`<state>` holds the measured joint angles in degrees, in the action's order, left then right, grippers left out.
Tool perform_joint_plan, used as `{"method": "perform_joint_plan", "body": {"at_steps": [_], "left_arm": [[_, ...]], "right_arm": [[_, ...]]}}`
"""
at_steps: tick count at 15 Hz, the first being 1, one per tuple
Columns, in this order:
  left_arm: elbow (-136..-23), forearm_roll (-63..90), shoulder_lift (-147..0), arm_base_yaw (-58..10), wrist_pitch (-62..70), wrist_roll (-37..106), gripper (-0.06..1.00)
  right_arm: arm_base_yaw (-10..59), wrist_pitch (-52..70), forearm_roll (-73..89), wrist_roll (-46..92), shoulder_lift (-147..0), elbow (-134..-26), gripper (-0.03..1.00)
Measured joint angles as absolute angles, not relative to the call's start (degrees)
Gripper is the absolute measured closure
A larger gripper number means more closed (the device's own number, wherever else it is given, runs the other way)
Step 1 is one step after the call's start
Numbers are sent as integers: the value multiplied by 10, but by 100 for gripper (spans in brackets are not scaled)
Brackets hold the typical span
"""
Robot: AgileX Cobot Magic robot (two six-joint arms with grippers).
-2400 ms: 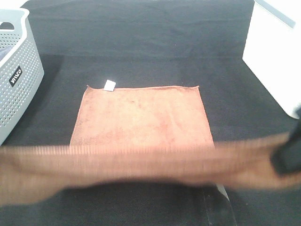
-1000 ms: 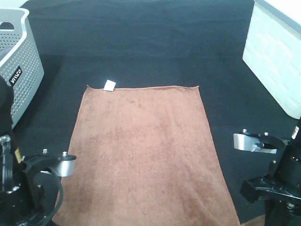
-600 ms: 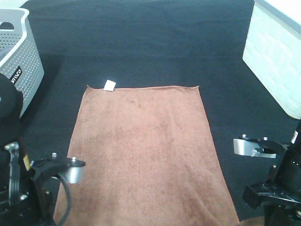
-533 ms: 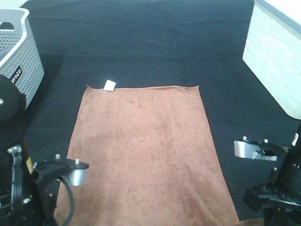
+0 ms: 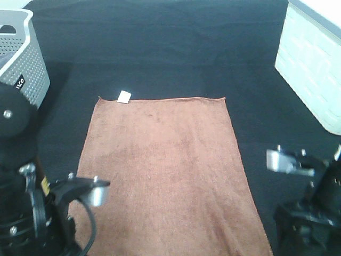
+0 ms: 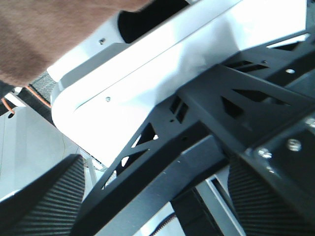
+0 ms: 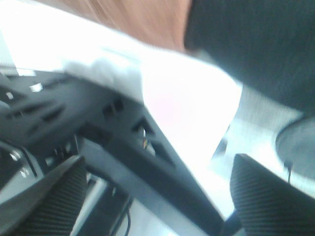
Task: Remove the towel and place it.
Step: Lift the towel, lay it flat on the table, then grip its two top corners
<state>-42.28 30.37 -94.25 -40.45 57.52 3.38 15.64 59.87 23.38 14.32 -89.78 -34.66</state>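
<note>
The brown towel lies spread flat on the black table cloth, its small white tag at the far left corner. My left arm stands at the towel's near left corner and my right arm just off its near right corner. In the left wrist view the left gripper is open, its ribbed pads wide apart with nothing between them, and a towel edge shows beyond. The right gripper is open too, with blurred towel beyond it.
A grey perforated basket stands at the far left edge. A white bin stands at the far right. The white edge of the table frame fills much of both wrist views.
The towel's near half, held up earlier, now lies flat. Over the last second both grippers opened and let go of its near corners, and both arms shifted slightly.
</note>
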Motion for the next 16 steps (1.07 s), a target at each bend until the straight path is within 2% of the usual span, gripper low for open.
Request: {"method": "perform_joint_plan", "body": {"at_steps": [2,4,8,9,11,16], "left_arm": [[-490,282,-943,-404,601,34,19],[-556,227,-943,-376,610,26,19],[-680,135,-977,-219,610,37,19],[-680,135,-977,-219,610,37,19],[-753,123,-1042,-146,547,62,19],[-917,124,-1224,-105,505,78,19]], "right_arm": [[156,564,221,143,-875,-408,23],[135,552,205,138,-881,-491,23],[48,600,188,155,-957,-671,22],[48,600,188,155,-957,-671,22],[42,611,176,168,-1040,-774,14],[42,616,210,202,-1230,-958,13]]}}
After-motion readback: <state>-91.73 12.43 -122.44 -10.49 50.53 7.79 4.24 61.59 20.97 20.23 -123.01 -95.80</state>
